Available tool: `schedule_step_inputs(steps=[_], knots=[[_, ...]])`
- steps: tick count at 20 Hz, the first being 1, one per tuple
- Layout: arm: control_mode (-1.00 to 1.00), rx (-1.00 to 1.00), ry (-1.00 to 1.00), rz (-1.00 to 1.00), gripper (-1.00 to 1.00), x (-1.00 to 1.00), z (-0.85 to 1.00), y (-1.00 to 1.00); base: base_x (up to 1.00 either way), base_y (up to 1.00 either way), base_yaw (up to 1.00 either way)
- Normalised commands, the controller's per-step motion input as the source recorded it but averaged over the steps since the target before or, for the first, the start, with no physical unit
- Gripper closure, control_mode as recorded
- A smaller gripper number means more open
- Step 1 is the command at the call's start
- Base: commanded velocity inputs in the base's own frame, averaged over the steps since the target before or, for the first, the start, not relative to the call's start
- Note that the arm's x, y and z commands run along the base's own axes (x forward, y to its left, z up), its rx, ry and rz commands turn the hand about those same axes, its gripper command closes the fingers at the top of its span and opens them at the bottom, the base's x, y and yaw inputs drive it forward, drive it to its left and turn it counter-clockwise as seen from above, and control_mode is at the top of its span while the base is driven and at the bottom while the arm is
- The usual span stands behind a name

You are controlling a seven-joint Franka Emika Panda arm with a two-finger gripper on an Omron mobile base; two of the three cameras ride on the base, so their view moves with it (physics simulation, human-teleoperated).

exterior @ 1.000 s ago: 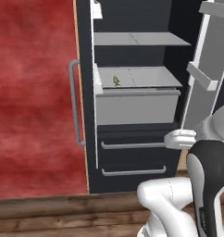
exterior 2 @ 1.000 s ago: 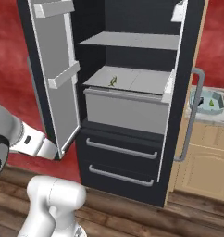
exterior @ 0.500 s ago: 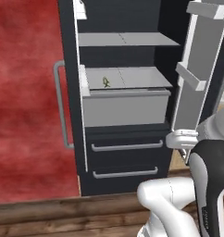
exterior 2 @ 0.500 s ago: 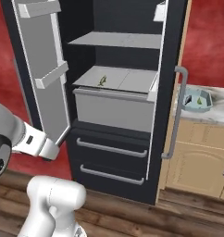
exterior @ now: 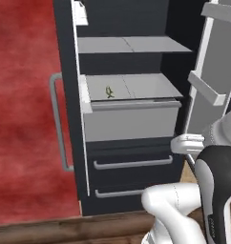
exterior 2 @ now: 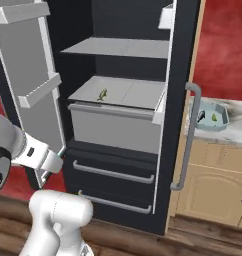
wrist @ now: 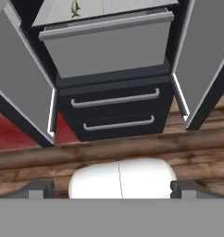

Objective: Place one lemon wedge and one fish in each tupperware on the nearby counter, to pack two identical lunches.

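Note:
A small green fish (exterior: 108, 92) lies on the grey lid of the fridge's drawer, also seen as the fish (exterior 2: 102, 94) and at the top of the hand view (wrist: 75, 7). The pale blue octagonal tupperware (exterior 2: 220, 111) sits on the marbled counter (exterior 2: 239, 129) right of the fridge. A small greenish item lies inside it, too small to identify. My gripper (wrist: 112, 189) is open, its dark fingertips (wrist: 40, 187) far apart low in the hand view, well back from the fridge and holding nothing. The white-grey tupperware and lemon wedges are out of view.
The black fridge stands open, its left door (exterior 2: 30, 85) and right door (exterior 2: 180, 90) swung out toward me, a long handle (exterior 2: 190, 140) on the right one. Two lower drawers (wrist: 115, 99) are closed. Tan cabinets (exterior 2: 218, 185) sit under the counter. The floor is wood.
The cameras have shifted with the base, so the whole scene slid left and the counter with the blue tupperware came further into the right base view. The fish has not moved.

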Motion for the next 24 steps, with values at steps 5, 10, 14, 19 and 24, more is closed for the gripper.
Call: schedule_step_inputs(steps=[5,10,14,19,24], knots=[[1.0,0.0,0.0,0.0,-1.0,0.0,0.0,0.0,0.94,-0.14,0.0],[1.0,0.0,0.0,0.0,-1.0,0.0,0.0,0.0,1.0,-0.16,0.0],[1.0,0.0,0.0,0.0,-1.0,0.0,0.0,0.0,1.0,-0.09,0.0],[1.0,0.0,0.0,0.0,-1.0,0.0,0.0,0.0,0.9,-0.01,0.0],[-1.0,0.0,0.0,0.0,-1.0,0.09,0.0,0.01,0.26,0.0,0.0]])
